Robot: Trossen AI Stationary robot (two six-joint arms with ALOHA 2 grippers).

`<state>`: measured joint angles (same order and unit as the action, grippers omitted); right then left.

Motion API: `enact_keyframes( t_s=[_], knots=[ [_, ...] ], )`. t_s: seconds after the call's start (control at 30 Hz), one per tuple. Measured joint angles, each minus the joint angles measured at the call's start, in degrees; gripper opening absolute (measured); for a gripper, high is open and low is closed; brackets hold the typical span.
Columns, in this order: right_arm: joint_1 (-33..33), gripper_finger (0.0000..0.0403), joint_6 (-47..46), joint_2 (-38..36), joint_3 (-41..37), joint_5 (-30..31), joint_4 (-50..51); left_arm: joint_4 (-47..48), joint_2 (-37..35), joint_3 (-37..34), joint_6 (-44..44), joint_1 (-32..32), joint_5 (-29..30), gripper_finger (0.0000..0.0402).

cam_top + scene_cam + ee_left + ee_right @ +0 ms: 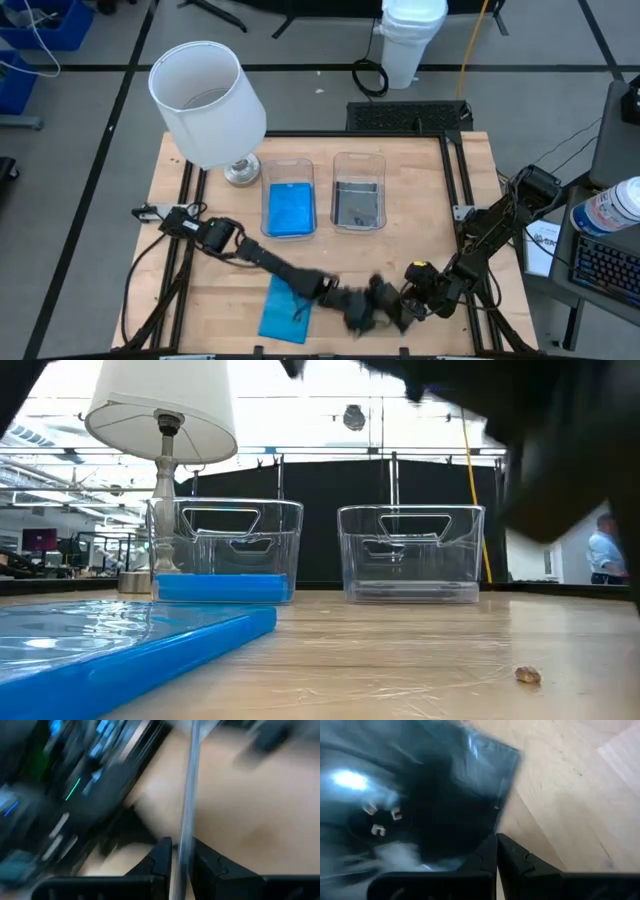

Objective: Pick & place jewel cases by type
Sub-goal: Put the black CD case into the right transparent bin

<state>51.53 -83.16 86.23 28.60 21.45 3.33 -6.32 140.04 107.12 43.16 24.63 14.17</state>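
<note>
Left claw (368, 308), clenched edge-on on a smoky jewel case (420, 795) at the table's (420, 200) six o'clock beside the clenched right claw (412, 305), needed steady grip toward the one-o'clock tub (358, 192).

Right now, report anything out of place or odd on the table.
A small brownish crumb lies on the bare wood near the front edge. The blue case lies loose outside the tubs. Both hands meet over one smoky case, the left hand pinching its edge. Nothing spilled or broken shows.
</note>
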Motion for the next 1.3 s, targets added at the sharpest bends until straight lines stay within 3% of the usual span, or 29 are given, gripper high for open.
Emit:
enact_keyframes(
  t_s=[0.1,0.53,0.73,0.83,1.07,1.3],
  knots=[
    [0.02,0.0,0.16,0.0,0.0,0.09,-0.75,1.98,0.39,-0.37,0.03,-0.71,5.86,0.0058],
    [0.0,0.0,4.79,-0.06,0.0,0.0,-5.5,4.93,0.32,-0.53,-1.33,-1.08,5.63,0.0057],
    [0.02,0.0,5.02,-0.08,0.0,-0.01,-5.46,5.37,0.3,-0.53,1.31,-0.68,6.31,0.0011],
    [0.02,0.0,5.84,-0.08,0.0,-0.05,-5.47,5.24,0.18,-0.53,3.46,-0.23,8.07,0.0014],
    [0.08,0.0,6.1,-0.08,0.0,-0.09,-5.48,7.14,-0.55,-0.66,7.57,1.76,16.85,0.0007],
    [0.24,0.0,7.73,-0.25,-0.02,1.56,-7.23,14.88,-5.73,-0.64,7.75,4.91,26.92,0.0009]
  ],
)
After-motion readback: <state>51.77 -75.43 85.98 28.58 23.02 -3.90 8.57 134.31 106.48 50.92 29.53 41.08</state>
